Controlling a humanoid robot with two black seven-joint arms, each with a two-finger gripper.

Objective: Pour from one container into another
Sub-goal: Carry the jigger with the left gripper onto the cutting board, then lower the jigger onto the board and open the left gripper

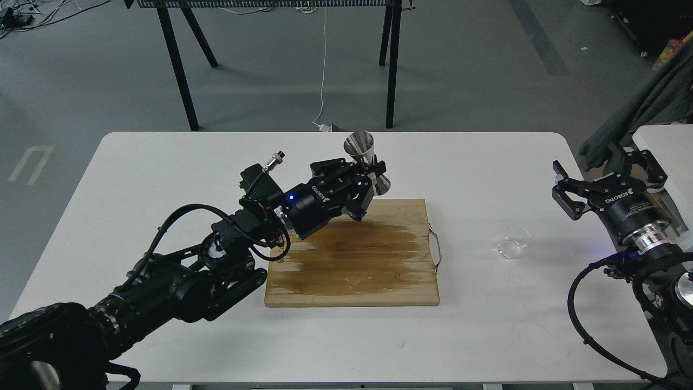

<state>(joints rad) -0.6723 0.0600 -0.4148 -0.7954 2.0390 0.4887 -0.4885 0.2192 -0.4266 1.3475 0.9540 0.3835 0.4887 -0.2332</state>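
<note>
The left gripper (372, 172) fingers hold the jigger (368, 162) at its waist, tilted; keep it steady and upright. The right gripper (595, 181) fingers are wide; I think they should take the glass cup (513, 242) gently

White tabletop (162, 162) with rounded corners on a grey floor (487, 70). Behind it, a black-legged trestle table (178, 70); a white cable (324, 76) hangs down to the floor.
</note>
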